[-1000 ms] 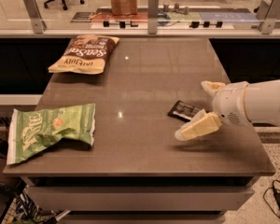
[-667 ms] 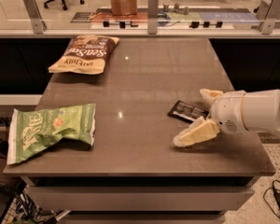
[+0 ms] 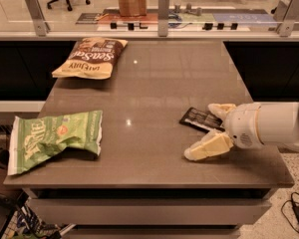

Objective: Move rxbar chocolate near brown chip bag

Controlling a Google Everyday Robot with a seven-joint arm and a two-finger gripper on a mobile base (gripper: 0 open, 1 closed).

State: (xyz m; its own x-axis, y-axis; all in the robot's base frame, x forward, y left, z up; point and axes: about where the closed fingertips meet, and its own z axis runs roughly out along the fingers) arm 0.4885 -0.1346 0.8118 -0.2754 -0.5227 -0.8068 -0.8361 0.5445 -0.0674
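The rxbar chocolate (image 3: 199, 118), a small flat black bar with white lettering, lies on the grey table (image 3: 154, 83) toward its right side. The brown chip bag (image 3: 92, 58), dark brown at one end and tan-yellow at the other, lies at the table's far left. My gripper (image 3: 203, 131) comes in from the right, low over the table. It is open, with one cream finger (image 3: 220, 108) behind the bar and the other finger (image 3: 207, 148) in front of it. The bar lies between them, not gripped.
A green and white chip bag (image 3: 54, 136) lies at the table's front left, overhanging the edge. A glass rail with metal posts (image 3: 163, 6) runs along the far side. The table's right edge lies under my arm (image 3: 274, 126).
My gripper has moved down toward the table, so its fingers now straddle the bar more fully. The bar and both bags have not moved.
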